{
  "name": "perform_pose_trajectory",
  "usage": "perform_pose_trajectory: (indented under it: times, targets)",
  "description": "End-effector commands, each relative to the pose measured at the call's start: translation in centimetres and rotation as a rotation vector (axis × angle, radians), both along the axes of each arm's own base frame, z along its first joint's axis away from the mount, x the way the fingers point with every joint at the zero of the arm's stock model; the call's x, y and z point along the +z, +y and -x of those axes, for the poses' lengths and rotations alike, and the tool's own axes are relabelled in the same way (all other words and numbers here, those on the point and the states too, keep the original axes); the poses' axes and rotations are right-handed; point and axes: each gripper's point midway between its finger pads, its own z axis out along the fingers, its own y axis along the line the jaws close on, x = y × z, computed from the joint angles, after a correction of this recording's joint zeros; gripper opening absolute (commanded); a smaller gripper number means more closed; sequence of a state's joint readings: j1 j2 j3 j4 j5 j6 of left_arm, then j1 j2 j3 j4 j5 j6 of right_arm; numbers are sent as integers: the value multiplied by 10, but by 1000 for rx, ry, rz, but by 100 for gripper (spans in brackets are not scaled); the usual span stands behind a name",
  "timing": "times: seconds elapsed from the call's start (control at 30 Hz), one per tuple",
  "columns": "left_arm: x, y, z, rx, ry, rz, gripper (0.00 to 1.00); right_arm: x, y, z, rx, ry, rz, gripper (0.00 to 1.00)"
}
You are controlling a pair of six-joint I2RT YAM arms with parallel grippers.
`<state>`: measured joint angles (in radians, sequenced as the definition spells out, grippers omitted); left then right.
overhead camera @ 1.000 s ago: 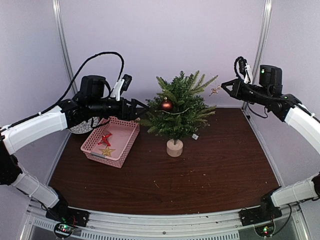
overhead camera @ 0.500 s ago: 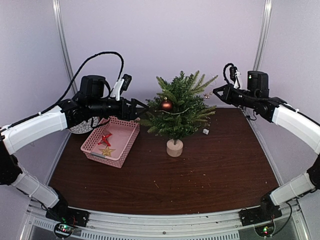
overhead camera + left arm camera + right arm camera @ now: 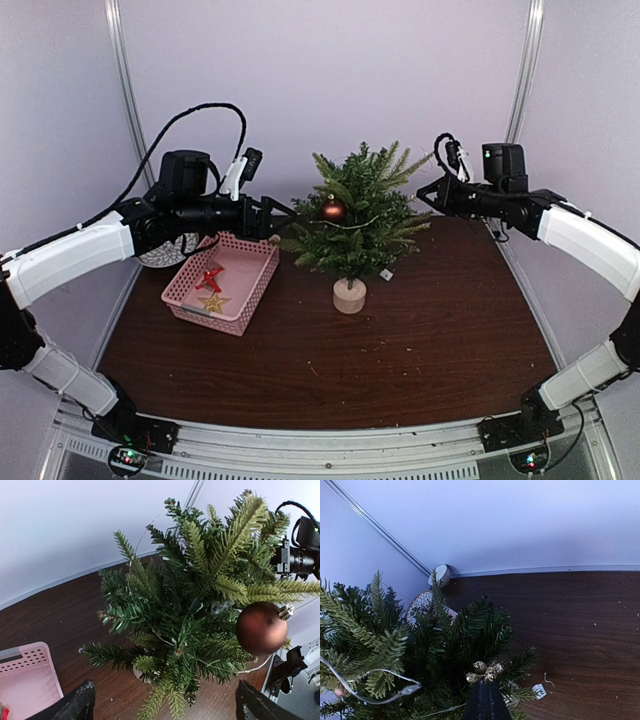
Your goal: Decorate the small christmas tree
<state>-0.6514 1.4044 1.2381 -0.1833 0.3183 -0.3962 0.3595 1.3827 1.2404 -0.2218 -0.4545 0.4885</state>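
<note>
The dark wooden table point(image 3: 420, 340) carries 1 small christmas tree point(image 3: 355, 220) mid-table and 1 pink basket point(image 3: 258, 295) at its left.

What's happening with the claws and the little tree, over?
Left claw open beside bushy green fir tree. Right claw shut on glittery gold ornament, at the branches. Nothing blocking.

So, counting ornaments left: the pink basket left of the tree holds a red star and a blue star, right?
Not blue: the top external view shows the pink basket left of the tree holding a red star and a gold star.
</note>
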Motion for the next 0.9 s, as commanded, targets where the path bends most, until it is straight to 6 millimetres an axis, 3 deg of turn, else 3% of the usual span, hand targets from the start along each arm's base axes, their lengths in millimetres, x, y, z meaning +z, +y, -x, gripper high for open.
perform_pose_trajectory:
  times: [0.0,0.2,0.6,0.87]
  targets:
    - [21,-2,-6,-6,-55,44,98,0,9,5,40,19,25,0]
    - [22,-3,-7,-10,-54,44,98,-8,27,7,83,38,63,0]
    - [19,-3,-9,-4,-52,40,98,-11,32,0,51,16,100,0]
    - [15,4,-11,21,-35,47,98,6,21,13,33,-26,113,21]
